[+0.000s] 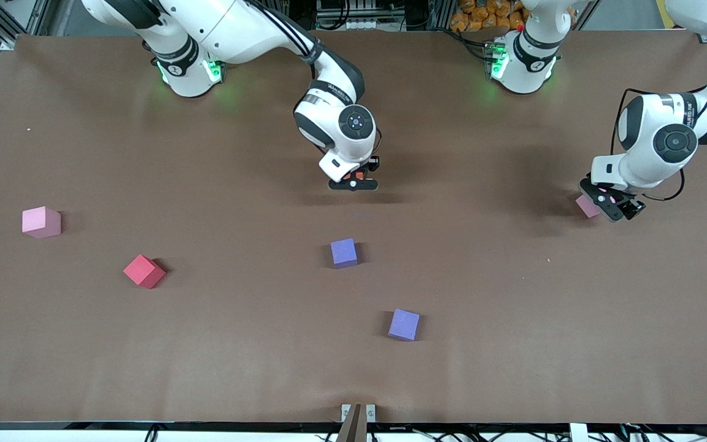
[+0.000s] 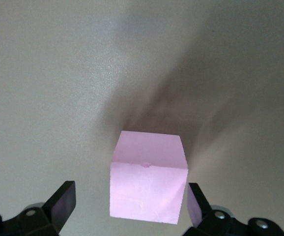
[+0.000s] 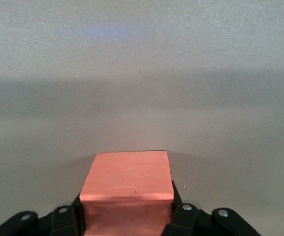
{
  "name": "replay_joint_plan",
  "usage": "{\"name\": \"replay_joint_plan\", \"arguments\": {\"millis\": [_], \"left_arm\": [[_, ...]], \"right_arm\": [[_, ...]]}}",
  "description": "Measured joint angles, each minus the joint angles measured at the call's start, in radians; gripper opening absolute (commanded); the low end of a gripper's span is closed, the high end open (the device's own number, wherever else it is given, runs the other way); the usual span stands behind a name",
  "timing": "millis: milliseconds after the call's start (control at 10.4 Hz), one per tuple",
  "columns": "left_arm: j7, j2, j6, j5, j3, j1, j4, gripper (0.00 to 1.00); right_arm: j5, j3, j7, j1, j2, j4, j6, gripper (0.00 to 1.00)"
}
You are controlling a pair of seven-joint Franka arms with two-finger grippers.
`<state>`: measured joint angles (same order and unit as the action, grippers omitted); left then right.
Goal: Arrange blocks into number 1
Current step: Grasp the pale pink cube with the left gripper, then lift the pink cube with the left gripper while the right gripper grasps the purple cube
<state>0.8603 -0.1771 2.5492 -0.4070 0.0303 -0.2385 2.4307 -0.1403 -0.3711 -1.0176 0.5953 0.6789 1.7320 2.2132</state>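
Observation:
My right gripper [image 1: 353,182] [image 3: 127,216] is over the middle of the table, opening around an orange block [image 1: 358,176] [image 3: 127,181]. My left gripper [image 1: 612,207] [image 2: 129,204] is low at the left arm's end of the table and open. Its fingers [image 2: 62,202] straddle a pink block [image 1: 587,205] [image 2: 148,176] that rests on the table, with a gap on one side. Loose on the table are two purple blocks [image 1: 343,252] [image 1: 404,324], a red block [image 1: 143,271] and a second pink block [image 1: 40,221]. None of the blocks touch.
The brown table [image 1: 513,344] carries only the blocks. A small metal bracket [image 1: 357,414] sits at the table edge nearest the front camera. Both arm bases [image 1: 191,67] [image 1: 522,61] stand along the edge farthest from that camera.

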Motion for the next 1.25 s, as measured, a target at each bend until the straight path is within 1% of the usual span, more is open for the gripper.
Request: {"name": "replay_joint_plan", "arguments": {"millis": [288, 384, 575, 671, 767, 863, 959, 1055, 1247], "left_arm": [[-0.017, -0.015, 0.0, 0.0, 0.0, 0.0, 0.0, 1.0], [-0.018, -0.017, 0.0, 0.0, 0.001, 0.0, 0.001, 1.0], [-0.018, -0.031, 0.0, 0.0, 0.001, 0.0, 0.003, 1.0], [-0.02, -0.043, 0.003, 0.001, 0.001, 0.0, 0.003, 1.0], [-0.024, -0.055, 0.011, 0.001, 0.001, -0.003, 0.002, 0.85], [-0.028, -0.067, 0.021, 0.001, 0.001, -0.007, 0.002, 0.63], [-0.029, -0.076, 0.031, 0.001, 0.001, -0.012, 0.002, 0.52], [-0.029, -0.08, 0.037, 0.001, 0.001, -0.015, 0.001, 0.48], [-0.03, -0.079, 0.039, 0.001, 0.001, -0.016, -0.001, 0.48]], "right_arm": [[0.0, 0.005, -0.01, -0.003, 0.002, -0.009, 0.0, 1.0], [0.0, 0.007, -0.01, -0.011, 0.002, -0.041, -0.023, 1.0], [-0.002, 0.013, 0.001, -0.039, -0.001, -0.153, -0.11, 1.0], [-0.005, 0.022, 0.035, -0.05, -0.001, -0.184, -0.123, 1.0], [-0.006, 0.043, 0.092, -0.055, -0.001, -0.195, -0.121, 1.0], [-0.006, 0.069, 0.156, -0.057, 0.001, -0.195, -0.094, 1.0], [-0.006, 0.095, 0.208, -0.058, 0.006, -0.195, -0.039, 1.0], [-0.006, 0.118, 0.245, -0.059, 0.014, -0.195, 0.016, 1.0], [-0.006, 0.149, 0.288, -0.06, 0.031, -0.202, 0.072, 1.0]]}}
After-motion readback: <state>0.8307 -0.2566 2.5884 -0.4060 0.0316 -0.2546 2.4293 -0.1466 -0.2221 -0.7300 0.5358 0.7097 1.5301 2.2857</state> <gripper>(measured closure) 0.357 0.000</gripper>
